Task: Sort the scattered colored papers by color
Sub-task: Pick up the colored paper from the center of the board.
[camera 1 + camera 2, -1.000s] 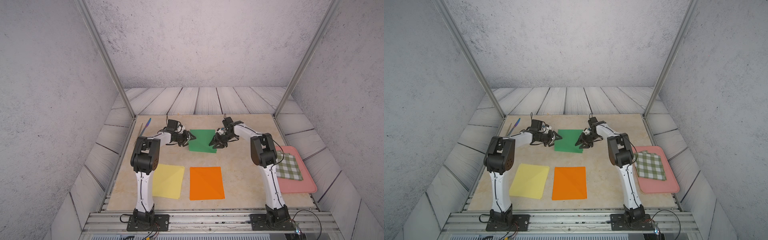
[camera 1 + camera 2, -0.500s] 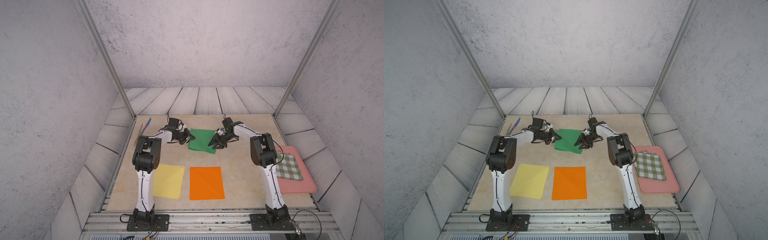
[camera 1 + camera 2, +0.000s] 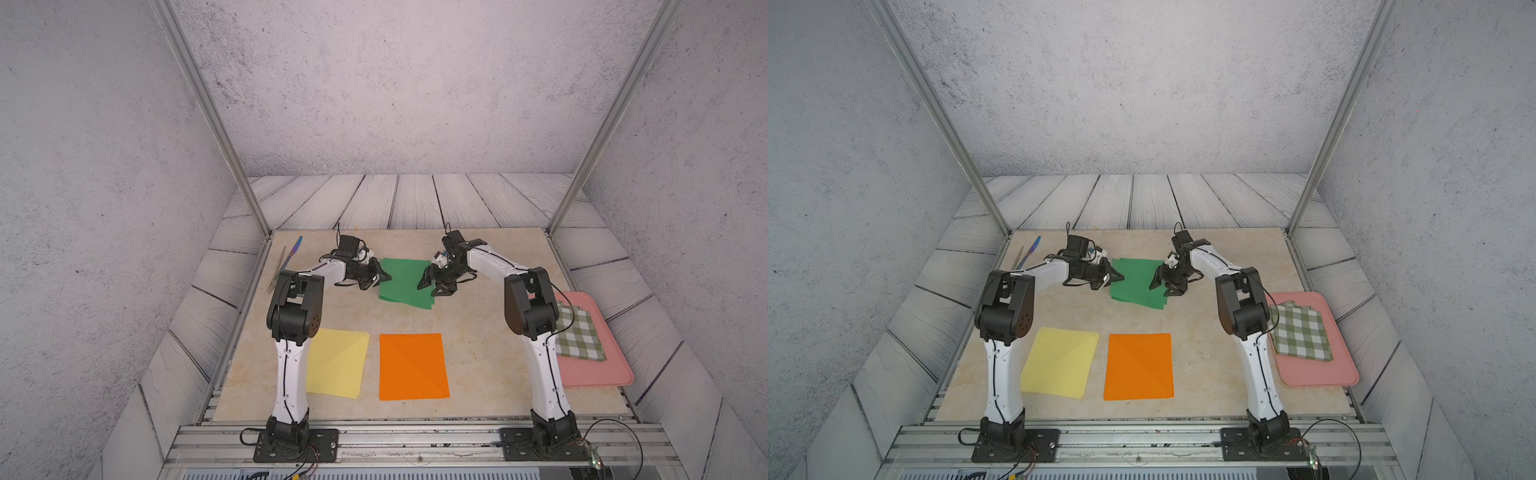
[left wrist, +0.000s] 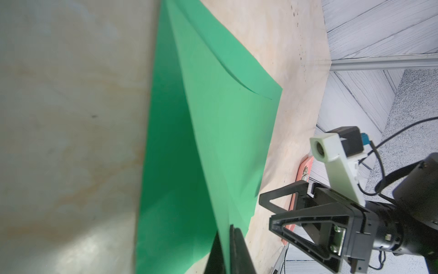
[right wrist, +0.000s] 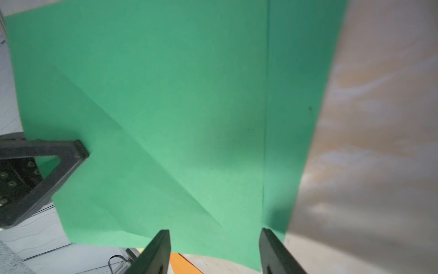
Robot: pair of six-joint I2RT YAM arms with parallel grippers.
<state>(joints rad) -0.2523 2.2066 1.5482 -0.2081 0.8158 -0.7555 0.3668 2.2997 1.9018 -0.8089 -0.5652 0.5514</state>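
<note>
Green papers (image 3: 405,282) (image 3: 1136,284) lie stacked at the back middle of the table. My left gripper (image 3: 385,277) (image 4: 228,239) is shut on the left edge of the top green sheet (image 4: 213,142), which is raised off the green sheet under it. My right gripper (image 3: 428,289) (image 5: 214,233) stands open at the stack's right edge, over the green sheet (image 5: 166,106), with nothing pinched. A pale yellow paper (image 3: 336,361) (image 3: 1059,361) and a bright orange paper (image 3: 413,365) (image 3: 1138,365) lie flat side by side near the front.
A pink tray (image 3: 602,376) (image 3: 1320,378) holding a green-and-white checked cloth (image 3: 579,336) (image 3: 1302,332) sits at the right edge. Pens (image 3: 291,253) (image 3: 1030,251) lie at the back left corner. Metal posts stand at both back corners.
My left gripper has closed on the green sheet's left edge and lifted it a little. My right gripper's jaws have spread wider at the right edge.
</note>
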